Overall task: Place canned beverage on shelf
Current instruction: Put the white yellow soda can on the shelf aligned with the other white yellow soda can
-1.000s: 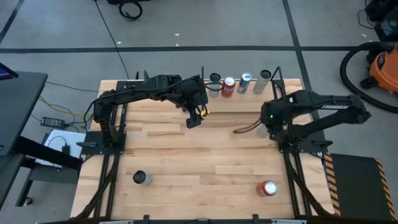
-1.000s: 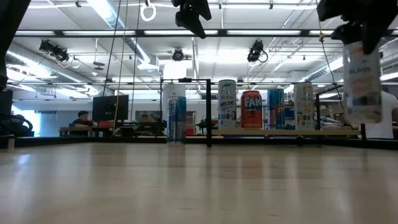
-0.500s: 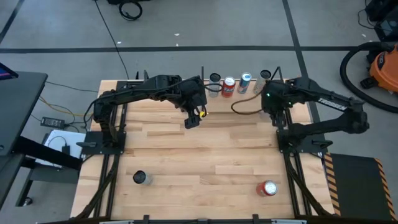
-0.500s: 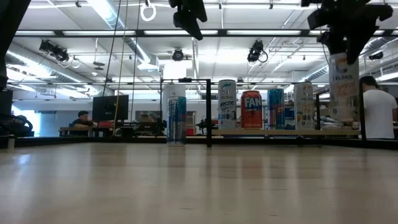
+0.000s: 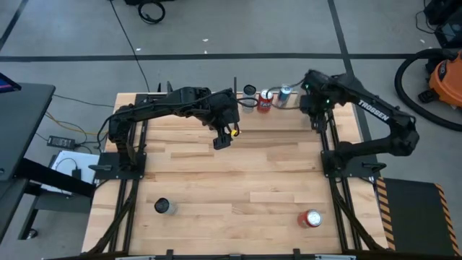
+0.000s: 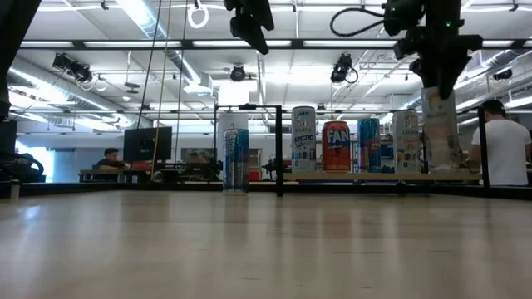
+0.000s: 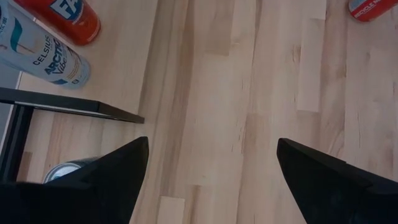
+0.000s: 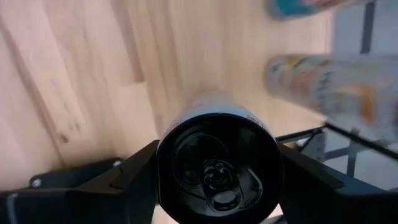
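Near edge of the table [image 5: 216, 180]: a red can [image 5: 312, 218] stands upright toward the right corner, and a dark-topped can [image 5: 162, 206] stands upright toward the left corner. Both are well apart from the arms.

Centre of the table: the left gripper [image 5: 224, 136] hangs above the planks with its fingers [image 7: 118, 171] spread wide and nothing between them. Its wrist view shows bare planks under the opening.

Far edge, right side: the right gripper [image 5: 315, 108] is closed on a pale tall can [image 6: 439, 129], held by its top end. In the right wrist view the can [image 8: 219, 167] sits between the two fingers [image 8: 124, 171], top end toward the camera. In the low view the can hangs upright at the right end of the shelf [image 6: 391, 176], beside the row of cans; whether its base touches the panel cannot be determined.

Far edge, centre: the shelf holds a white can [image 6: 303, 139], a red can marked FAN [image 6: 336, 146], a blue can [image 6: 368, 144] and another pale can [image 6: 406, 141], all upright. A blue and silver can [image 6: 235, 160] stands on the table left of the shelf's post.
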You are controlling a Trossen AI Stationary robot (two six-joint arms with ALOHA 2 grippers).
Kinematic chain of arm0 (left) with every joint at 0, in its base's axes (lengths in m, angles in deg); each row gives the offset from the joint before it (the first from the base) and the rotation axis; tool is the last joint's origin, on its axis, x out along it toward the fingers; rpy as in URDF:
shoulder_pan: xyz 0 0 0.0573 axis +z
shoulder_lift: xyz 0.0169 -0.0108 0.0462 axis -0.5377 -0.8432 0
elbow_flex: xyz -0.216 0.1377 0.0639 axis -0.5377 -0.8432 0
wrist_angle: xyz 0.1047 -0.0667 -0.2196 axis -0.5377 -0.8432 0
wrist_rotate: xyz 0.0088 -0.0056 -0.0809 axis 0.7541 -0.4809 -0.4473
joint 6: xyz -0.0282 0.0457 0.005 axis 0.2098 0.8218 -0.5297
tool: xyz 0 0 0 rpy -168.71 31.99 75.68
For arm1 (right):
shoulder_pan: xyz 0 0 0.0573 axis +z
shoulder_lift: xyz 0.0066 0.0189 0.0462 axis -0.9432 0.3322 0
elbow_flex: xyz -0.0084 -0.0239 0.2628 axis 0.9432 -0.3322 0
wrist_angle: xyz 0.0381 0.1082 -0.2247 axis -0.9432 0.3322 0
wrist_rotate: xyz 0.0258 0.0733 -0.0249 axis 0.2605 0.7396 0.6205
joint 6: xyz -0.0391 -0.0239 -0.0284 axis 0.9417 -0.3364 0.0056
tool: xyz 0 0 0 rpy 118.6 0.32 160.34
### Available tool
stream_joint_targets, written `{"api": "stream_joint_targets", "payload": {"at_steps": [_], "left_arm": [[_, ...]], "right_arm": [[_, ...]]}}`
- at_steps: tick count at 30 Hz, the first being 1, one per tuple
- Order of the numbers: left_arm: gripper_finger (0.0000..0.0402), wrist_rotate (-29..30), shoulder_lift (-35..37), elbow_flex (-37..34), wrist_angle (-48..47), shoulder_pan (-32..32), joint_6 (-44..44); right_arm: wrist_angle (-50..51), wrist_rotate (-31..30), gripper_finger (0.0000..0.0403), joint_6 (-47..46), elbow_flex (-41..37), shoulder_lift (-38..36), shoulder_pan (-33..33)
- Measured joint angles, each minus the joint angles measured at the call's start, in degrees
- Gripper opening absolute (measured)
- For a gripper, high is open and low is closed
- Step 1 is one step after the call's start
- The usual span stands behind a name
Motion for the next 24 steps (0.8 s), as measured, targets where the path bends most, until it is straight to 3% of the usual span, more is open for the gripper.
{"api": "stream_joint_targets", "payload": {"at_steps": [4,10,24], "left_arm": [[0.0357,0.0,0.0,0.0,0.0,0.0,0.0],[0.0357,0.0,0.0,0.0,0.0,0.0,0.0],[0.0357,0.0,0.0,0.0,-0.4,0.0,0.0]], "right_arm": [[-0.2,7.2,0.0263,3.7,3.8,0.6,-4.9],[0.0,11.2,0.0263,7.5,4.5,3.0,-11.2],[-0.8,12.6,0.0267,8.2,4.5,9.3,-15.3]]}}
